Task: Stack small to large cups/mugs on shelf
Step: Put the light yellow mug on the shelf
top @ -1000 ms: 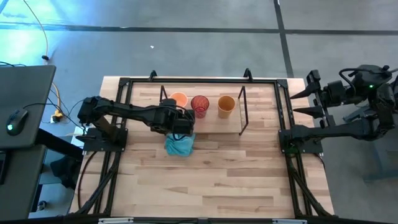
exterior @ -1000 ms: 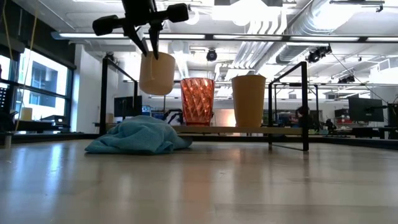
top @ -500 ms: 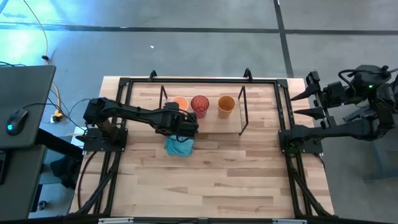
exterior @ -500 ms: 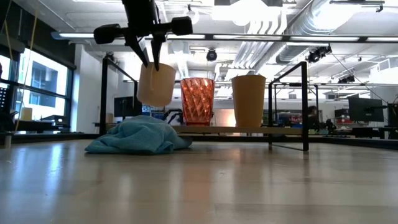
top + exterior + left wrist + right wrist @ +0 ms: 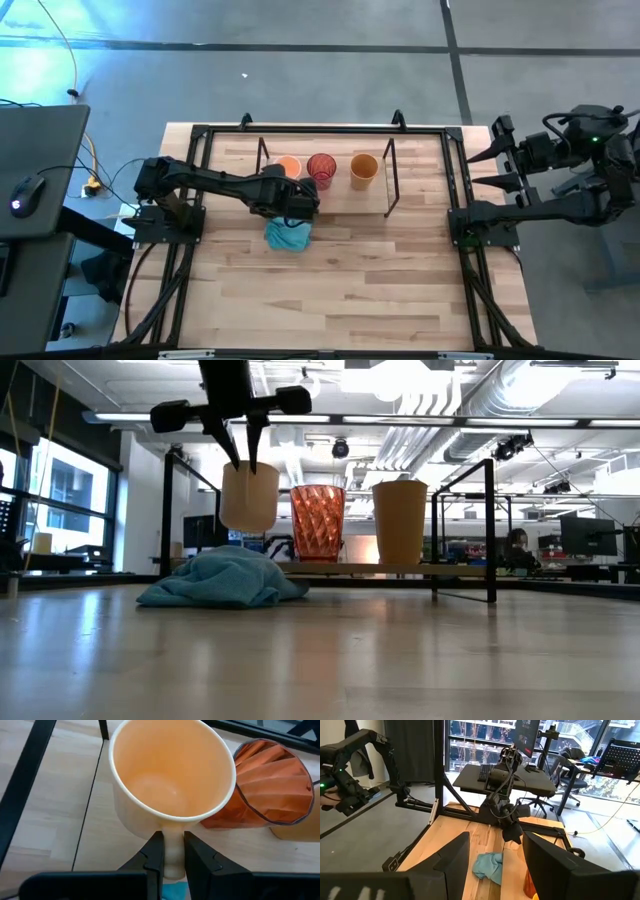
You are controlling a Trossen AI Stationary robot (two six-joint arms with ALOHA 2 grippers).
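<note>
My left gripper (image 5: 245,458) is shut on a light orange mug (image 5: 249,495), which hangs over the left end of the shelf (image 5: 385,180). The shelf is a black wire frame with a light wood board (image 5: 385,569). A red patterned cup (image 5: 318,523) and an amber tumbler (image 5: 400,520) stand on the board by their bases, to the right of the mug. In the left wrist view the mug (image 5: 170,775) is mouth up beside the red cup (image 5: 272,790). My right gripper (image 5: 497,155) waits open off the table's right edge. My left gripper pinches the mug's handle (image 5: 172,856) between its two fingers (image 5: 154,854). The fingers slant down at it from the table's near side. The mug hangs below them, mouth up and slightly tilted, clear of the shelf board and the cloth.
A crumpled teal-blue cloth (image 5: 288,236) lies on the table just in front of the shelf's left end, under my left wrist. Black frame rails (image 5: 460,170) run along the table's sides and back. The near half of the wooden tabletop (image 5: 340,300) is bare.
My left gripper has sunk a little with the mug and rolled slightly, so the mug hangs lower and closer to the shelf. It has stayed shut on the handle and kept still over the last half second.
</note>
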